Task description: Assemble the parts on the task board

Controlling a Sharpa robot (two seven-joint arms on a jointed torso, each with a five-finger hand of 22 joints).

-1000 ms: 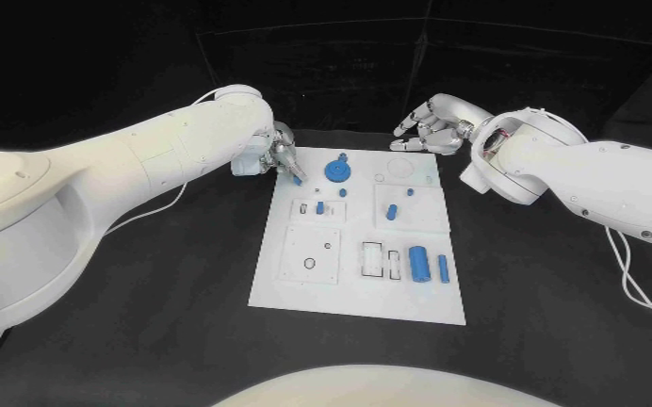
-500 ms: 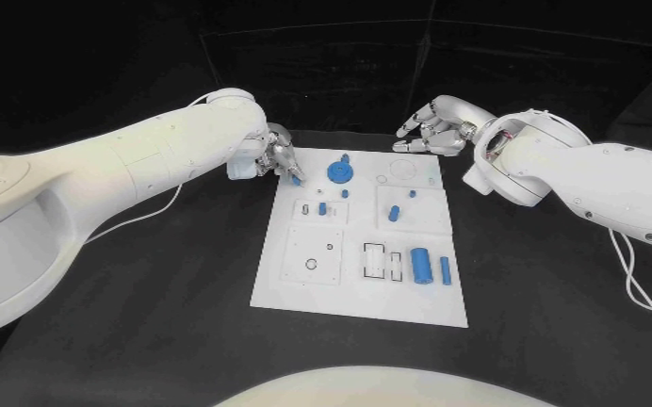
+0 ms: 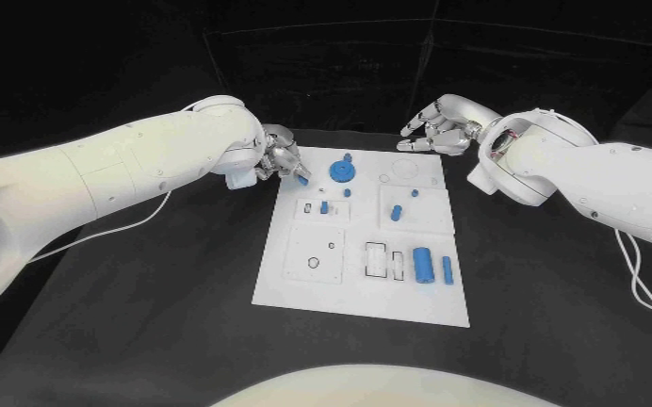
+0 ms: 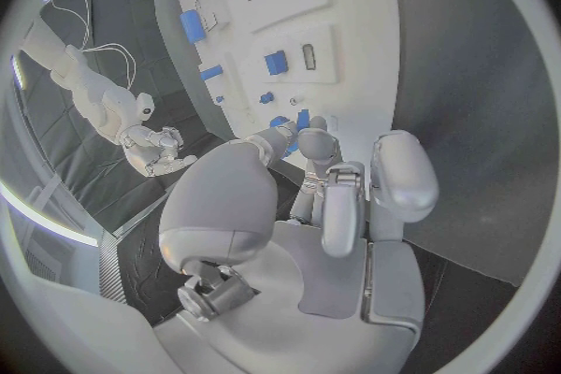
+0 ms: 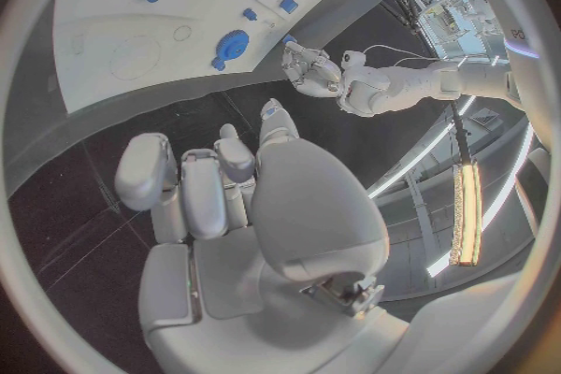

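The white task board lies mid-table. On it are a blue gear at the far end, small blue pegs in the middle and a blue cylinder with a thin bar near the right edge. My left hand hovers at the board's far left corner and pinches a small blue part in its fingertips; the left wrist view shows that small blue part just over the board. My right hand hangs beyond the far right corner, fingers apart, holding nothing.
Outlined recesses mark the board's near half. Black table surrounds the board on all sides. In the right wrist view the gear lies on the board and my left hand past its edge.
My left hand, still pinching the small blue part, has edged slightly toward the board's far left corner. The right hand has barely shifted.
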